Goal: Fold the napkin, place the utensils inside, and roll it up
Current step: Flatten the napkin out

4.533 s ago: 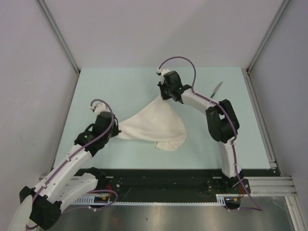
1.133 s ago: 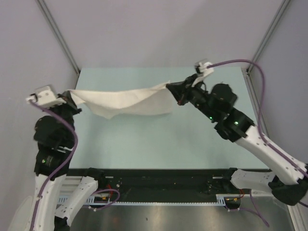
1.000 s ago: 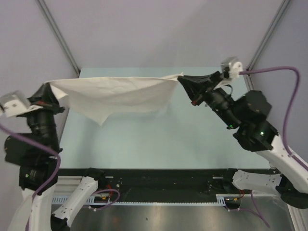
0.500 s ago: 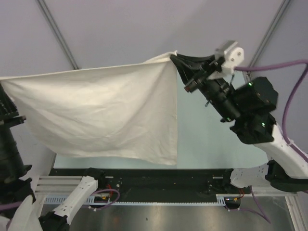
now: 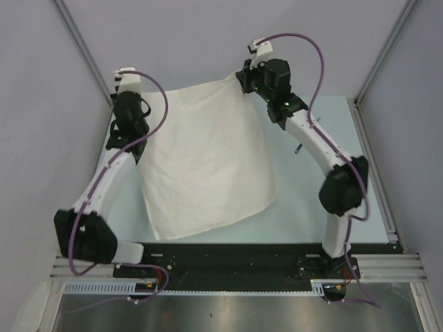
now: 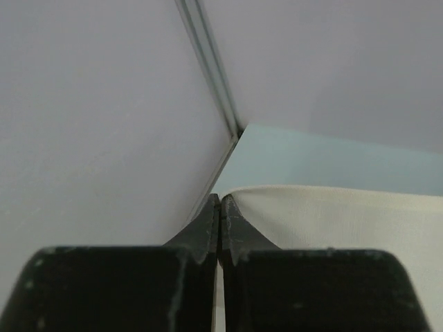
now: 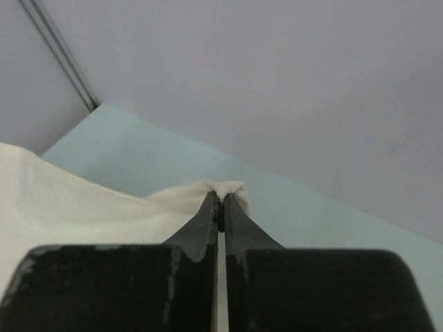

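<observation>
The cream napkin (image 5: 208, 159) is spread in the air over the pale green table, hanging from its two far corners. My left gripper (image 5: 142, 104) is shut on the far left corner, and my right gripper (image 5: 242, 79) is shut on the far right corner. In the left wrist view the left gripper (image 6: 220, 200) pinches the edge of the napkin (image 6: 332, 214). The right wrist view shows the right gripper (image 7: 221, 197) with a bunch of the napkin (image 7: 83, 207) at its tips. Of the utensils, only a small bluish piece of a knife (image 5: 296, 148) shows beside the right arm.
The table (image 5: 311, 207) is boxed in by grey walls at the back and on both sides, with metal rails along the edges. A black rail (image 5: 235, 252) and both arm bases run along the near edge.
Both arms have come down from high near the camera to the far side of the table. The napkin, stretched in the air before, is still in the air, spread out towards the near edge.
</observation>
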`<state>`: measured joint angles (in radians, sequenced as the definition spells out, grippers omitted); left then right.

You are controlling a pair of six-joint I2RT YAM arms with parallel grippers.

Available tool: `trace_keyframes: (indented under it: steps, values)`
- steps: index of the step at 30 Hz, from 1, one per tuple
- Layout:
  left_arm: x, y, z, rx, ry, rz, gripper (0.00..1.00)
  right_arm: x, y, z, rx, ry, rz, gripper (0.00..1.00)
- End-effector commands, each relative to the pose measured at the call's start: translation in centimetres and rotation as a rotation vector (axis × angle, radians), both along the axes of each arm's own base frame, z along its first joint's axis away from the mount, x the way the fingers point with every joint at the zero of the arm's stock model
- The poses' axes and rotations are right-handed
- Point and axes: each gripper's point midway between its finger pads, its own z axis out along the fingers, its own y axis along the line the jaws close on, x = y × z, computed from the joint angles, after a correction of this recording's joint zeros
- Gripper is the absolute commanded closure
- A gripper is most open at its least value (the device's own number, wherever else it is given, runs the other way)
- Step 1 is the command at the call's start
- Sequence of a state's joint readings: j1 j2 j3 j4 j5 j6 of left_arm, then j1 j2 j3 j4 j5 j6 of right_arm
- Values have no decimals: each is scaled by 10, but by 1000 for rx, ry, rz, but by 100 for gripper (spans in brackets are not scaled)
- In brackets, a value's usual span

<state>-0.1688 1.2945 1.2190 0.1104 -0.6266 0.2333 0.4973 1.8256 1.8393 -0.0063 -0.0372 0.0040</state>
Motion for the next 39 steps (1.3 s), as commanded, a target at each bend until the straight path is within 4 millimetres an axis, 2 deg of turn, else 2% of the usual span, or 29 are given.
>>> trace_keyframes:
  steps: [1,2,3,4,5,6,7,8,10,11,12,13,15,16,18,19,21,22,24,25,26,27,29,30,32,33,36,38,39]
  values:
    - [61,41,-44,15,80,136,100,82,27,-37,66,2,67,100]
    - [86,52,-96,21,212,157,91,115,41,-114,35,104,71,100]
    - [107,55,-90,7,222,158,79,130,38,-67,86,-1,71,95]
    - [115,61,-102,7,283,190,49,145,40,-85,94,6,70,79]
    - [114,64,-123,14,401,213,33,163,41,-137,75,68,56,43]
    - [131,64,-125,1,401,219,23,167,37,-112,104,5,46,24]
    - [134,60,-126,-7,417,208,15,171,33,-115,115,7,37,8]
    - [135,58,-125,-28,412,203,13,172,32,-119,122,8,40,0]
    - [131,55,-110,-58,364,184,7,164,18,-120,140,22,30,0]
    - [126,53,-110,-87,346,183,3,155,15,-107,155,3,32,0]
    - [123,51,-104,-104,330,173,1,139,6,-58,184,-88,33,0]
    - [117,46,-86,-123,295,137,0,132,2,-84,150,-30,24,0]
    - [109,38,-81,-167,283,103,0,116,-10,-69,103,-13,2,0]
    - [101,34,-65,-177,259,78,1,112,-15,-73,80,16,-11,0]
    - [92,21,-66,-230,256,17,0,102,-26,-89,28,106,-45,0]
    - [87,17,-65,-247,255,-4,0,93,-32,-80,19,116,-53,0]
    - [72,2,-62,-296,249,-78,0,75,-42,-112,-27,246,-81,0]
    - [66,-5,-63,-311,254,-100,0,63,-50,-104,-26,260,-96,0]
    - [46,-19,-70,-397,260,-143,0,41,-64,-149,-57,386,-145,0]
    - [42,-28,-70,-434,235,-176,0,31,-69,-154,-33,419,-164,0]
    - [25,-37,-85,-495,235,-198,0,17,-76,-144,-13,416,-169,1]
    - [19,-53,-95,-533,242,-269,1,-3,-82,-180,-32,493,-169,0]
    - [4,-84,-126,-596,261,-351,1,-29,-87,-181,19,534,-159,1]
    - [-3,-95,-131,-611,268,-382,1,-47,-94,-210,16,603,-164,1]
    - [-19,-128,-158,-639,328,-440,1,-69,-99,-216,56,650,-150,3]
    - [-25,-138,-163,-644,340,-463,1,-85,-108,-241,53,716,-166,4]
    - [-41,-168,-181,-724,368,-540,1,-108,-116,-253,119,783,-165,4]
    - [-53,-180,-197,-816,398,-571,1,-127,-117,-275,138,855,-151,4]
    - [-51,-185,-192,-833,369,-603,1,-131,-117,-277,147,862,-146,4]
